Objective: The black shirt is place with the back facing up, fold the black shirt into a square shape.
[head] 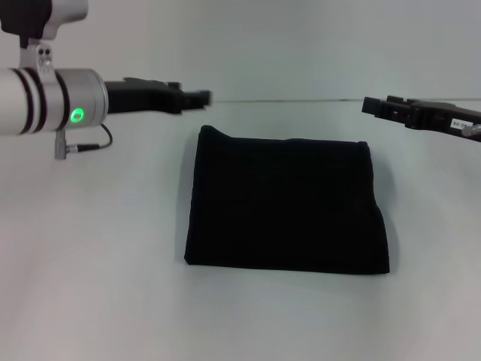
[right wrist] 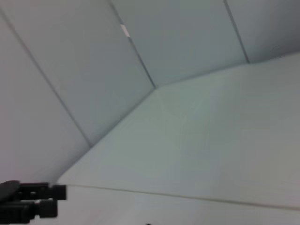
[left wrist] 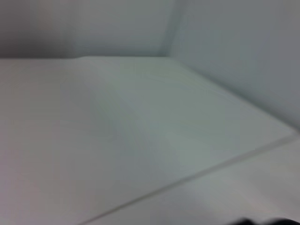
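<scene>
Lying flat in the middle of the white worktop [head: 90,286]: one black shirt [head: 285,207], folded into a compact, roughly square block, plain black on top, no lettering showing. Well apart from both sets of fingers, touched by neither.

Raised over the far left of the worktop, beyond the shirt's far left corner: the left gripper [head: 197,98], pointing toward the centre, its silver wrist lit with a green lamp. Cannot tell whether its fingers are spread or pressed together.

Raised at the far right, beyond the shirt's far right corner: the right gripper [head: 370,104], pointing inward toward the left one. Fingers' state likewise impossible to tell.

In the right wrist view, only bare worktop, pale wall panels, and the other arm's dark gripper [right wrist: 58,192] farther off. In the left wrist view, only bare white surface and wall.

No containers in sight. Count: one shirt, two grippers.
</scene>
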